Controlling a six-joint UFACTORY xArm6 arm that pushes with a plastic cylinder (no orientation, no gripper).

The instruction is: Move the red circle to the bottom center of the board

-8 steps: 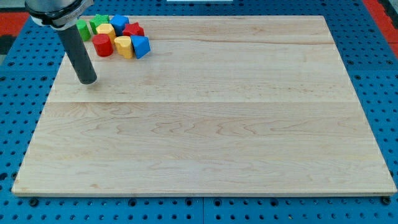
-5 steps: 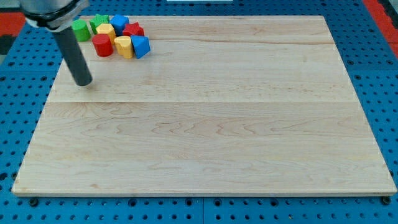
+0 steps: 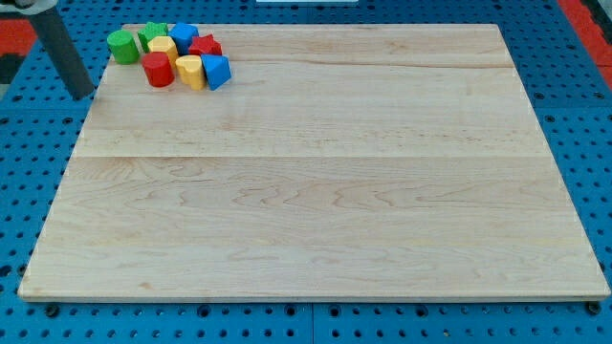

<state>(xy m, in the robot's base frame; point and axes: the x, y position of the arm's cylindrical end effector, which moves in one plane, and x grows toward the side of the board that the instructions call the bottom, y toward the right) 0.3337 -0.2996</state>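
The red circle (image 3: 158,70) is a short red cylinder at the top left of the wooden board (image 3: 316,191). It sits at the lower left of a tight cluster: a green cylinder (image 3: 121,45), a green block (image 3: 150,35), a yellow block (image 3: 162,46), a blue block (image 3: 184,36), a red star-like block (image 3: 205,46), a yellow block (image 3: 189,71) and a blue block (image 3: 216,71). My tip (image 3: 84,94) is at the board's left edge, left of and slightly below the red circle, apart from every block.
The board lies on a blue perforated table (image 3: 29,143). The cluster is close to the board's top edge. A red patch (image 3: 583,14) shows at the view's top right corner.
My tip has moved left and slightly up, from the board below the cluster out to the board's left edge. The blocks have not moved.
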